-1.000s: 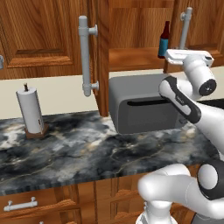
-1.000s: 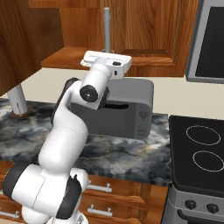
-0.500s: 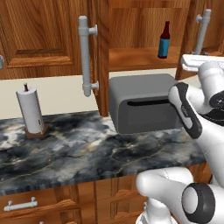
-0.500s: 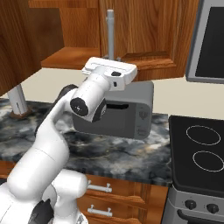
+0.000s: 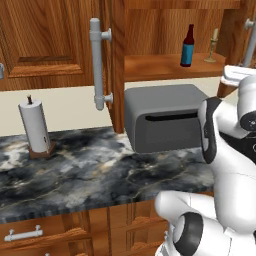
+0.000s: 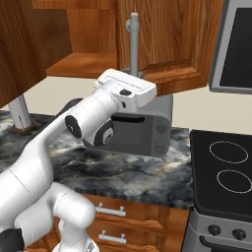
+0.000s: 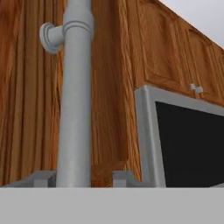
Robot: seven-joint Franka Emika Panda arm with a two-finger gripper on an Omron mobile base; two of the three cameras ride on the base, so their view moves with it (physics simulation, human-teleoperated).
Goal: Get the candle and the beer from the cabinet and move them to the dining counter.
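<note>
The two-finger claw (image 7: 84, 177) sits at the long vertical grey bar handle (image 7: 75, 94) of the reddish-brown wooden wall cabinet (image 5: 150, 30). In the hand view its two finger tips (image 7: 43, 178) stand one on each side of the bar, apart and straddling it; whether they press on the metal I cannot tell. Just past the claw, to the right of the bar, hangs a grey-framed appliance with a black glass front (image 7: 188, 144).

From the left base view the cabinet stands open. On its wooden shelf, above the claw and off to its left, the small dark brown-red glass bottle with a blue label (image 5: 188, 46) stands upright. The short cream candle in its brass-gold candlestick (image 5: 212, 47) stands upright near it, on the side closer to the claw, the two apart.

Below the shelf a grey box-shaped toaster oven with a dark slot (image 5: 167, 117) rests on the black-and-grey marbled counter (image 5: 80, 165). Well to the left of the claw, a white paper-towel roll on a wooden stand (image 5: 35, 125) stands on the same counter. In the right base view a black stovetop with ring burners (image 6: 224, 172) lies below the claw, to its right.
</note>
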